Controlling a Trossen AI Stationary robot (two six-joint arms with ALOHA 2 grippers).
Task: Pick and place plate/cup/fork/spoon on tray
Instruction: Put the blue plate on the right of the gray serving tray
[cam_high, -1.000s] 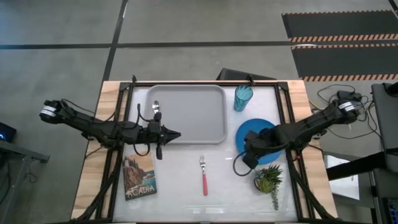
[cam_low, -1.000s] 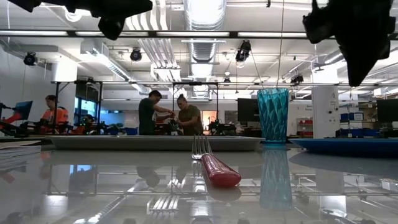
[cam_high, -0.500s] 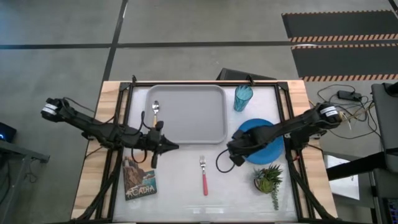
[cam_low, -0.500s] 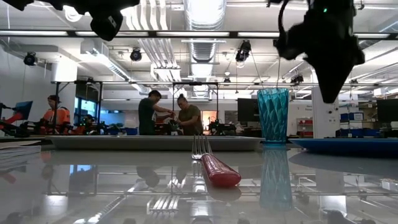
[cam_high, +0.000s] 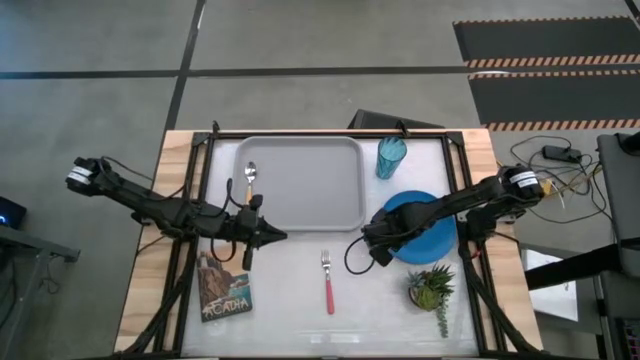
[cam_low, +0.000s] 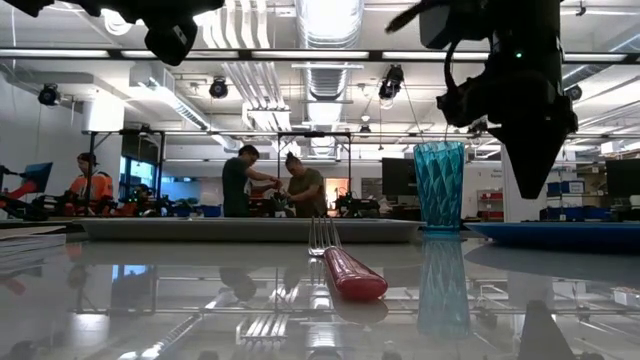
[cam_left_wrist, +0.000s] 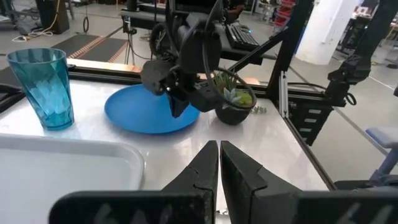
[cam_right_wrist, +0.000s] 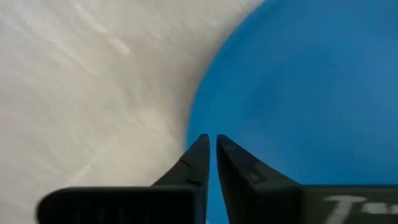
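My right pincer (cam_right_wrist: 211, 149) hangs at the near-left rim of the plate (cam_high: 425, 226), its fingers almost pressed together and holding nothing. My left pincer (cam_left_wrist: 219, 155) is pressed together, empty, above the table (cam_high: 290, 295) beside the tray (cam_high: 300, 205). The fork (cam_high: 328, 283) lies on the table in front of the tray. The spoon (cam_high: 250, 180) lies in the tray; farther back stands the cup (cam_high: 390, 157).

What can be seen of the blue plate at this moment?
The plate is round, flat, bright blue and looks like plastic. It lies flat and empty on the white tabletop, right of the tray, between the cup and the potted plant. The right gripper hangs over its rim nearest the tray, fingers nearly together, holding nothing.
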